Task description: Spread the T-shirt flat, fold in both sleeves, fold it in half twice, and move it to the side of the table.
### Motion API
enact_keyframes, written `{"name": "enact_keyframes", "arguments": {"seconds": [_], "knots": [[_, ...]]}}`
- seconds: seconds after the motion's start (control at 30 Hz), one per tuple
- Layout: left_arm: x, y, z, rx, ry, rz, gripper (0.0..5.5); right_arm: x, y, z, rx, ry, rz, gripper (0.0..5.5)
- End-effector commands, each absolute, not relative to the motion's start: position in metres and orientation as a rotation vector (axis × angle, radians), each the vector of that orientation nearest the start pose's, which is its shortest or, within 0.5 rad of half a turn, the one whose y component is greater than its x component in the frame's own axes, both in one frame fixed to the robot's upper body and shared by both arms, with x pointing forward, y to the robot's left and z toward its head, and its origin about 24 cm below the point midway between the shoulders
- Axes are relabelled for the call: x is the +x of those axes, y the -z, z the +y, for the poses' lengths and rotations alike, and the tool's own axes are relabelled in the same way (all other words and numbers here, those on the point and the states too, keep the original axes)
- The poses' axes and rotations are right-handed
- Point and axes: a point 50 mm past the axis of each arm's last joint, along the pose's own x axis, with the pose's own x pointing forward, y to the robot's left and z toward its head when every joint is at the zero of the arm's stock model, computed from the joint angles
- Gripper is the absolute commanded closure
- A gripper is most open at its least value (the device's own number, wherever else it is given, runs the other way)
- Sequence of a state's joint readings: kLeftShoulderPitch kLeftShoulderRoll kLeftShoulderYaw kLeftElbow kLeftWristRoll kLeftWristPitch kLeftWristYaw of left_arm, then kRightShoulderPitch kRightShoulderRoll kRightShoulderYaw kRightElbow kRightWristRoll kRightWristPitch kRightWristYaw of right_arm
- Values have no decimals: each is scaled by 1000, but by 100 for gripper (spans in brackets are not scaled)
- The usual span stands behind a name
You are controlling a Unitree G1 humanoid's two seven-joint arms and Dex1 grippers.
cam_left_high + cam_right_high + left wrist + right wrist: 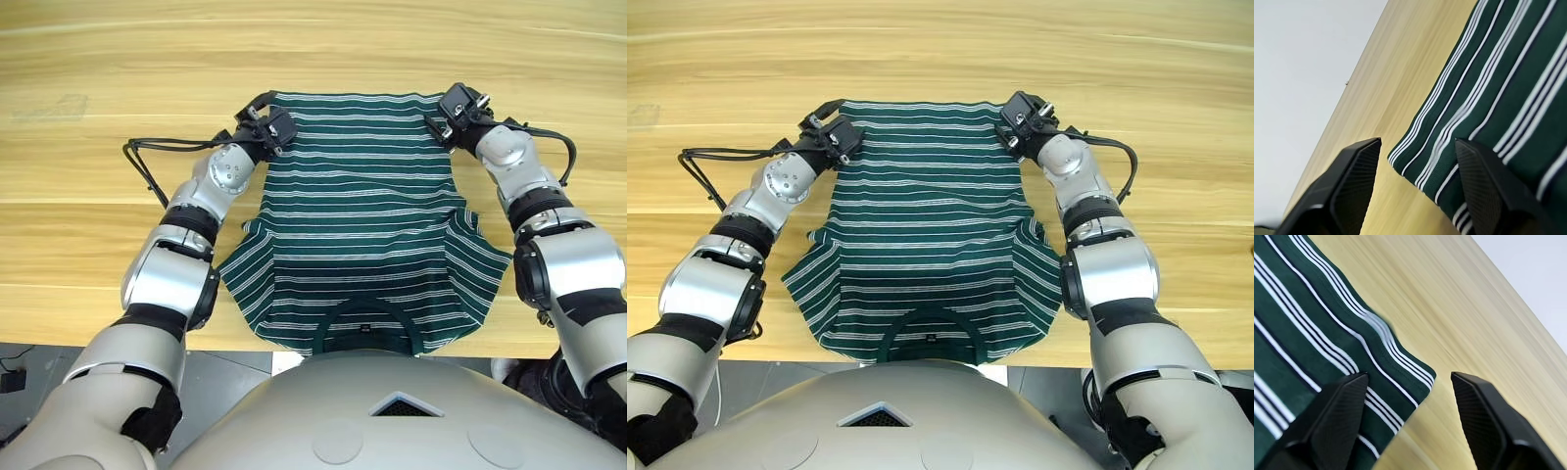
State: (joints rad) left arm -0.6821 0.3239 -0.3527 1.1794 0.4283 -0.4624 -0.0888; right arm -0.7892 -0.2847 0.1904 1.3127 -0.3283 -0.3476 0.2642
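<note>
The green striped T-shirt [362, 225] lies flat in the middle of the wooden counter [88, 245]. Its collar [367, 315] is at the lower edge of the frame, and one short sleeve is spread out to each side just above the collar. Farther up, the hem [353, 98] runs across the upper middle of the frame; the left jaws stand at its left corner and the right jaws at its right corner, both pairs spread apart with a corner of the hem in the gap, not pinching it.
</note>
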Motion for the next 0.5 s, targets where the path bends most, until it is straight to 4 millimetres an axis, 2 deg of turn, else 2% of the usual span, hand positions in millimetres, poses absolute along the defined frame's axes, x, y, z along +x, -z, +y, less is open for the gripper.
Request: {"name": "enact_keyframes", "arguments": {"seconds": [0.03,0.13,0.23,0.5], "knots": [[344,-7,159,911,511,177,270,360,-17,-158,-711,-480,330,237],[346,-7,155,910,510,183,270,363,-20,-157,-717,-444,334,237],[350,-11,155,935,498,185,270,366,-24,-166,-720,-384,349,237],[367,-32,181,989,344,223,270,377,-44,-189,-696,-236,327,237]]}}
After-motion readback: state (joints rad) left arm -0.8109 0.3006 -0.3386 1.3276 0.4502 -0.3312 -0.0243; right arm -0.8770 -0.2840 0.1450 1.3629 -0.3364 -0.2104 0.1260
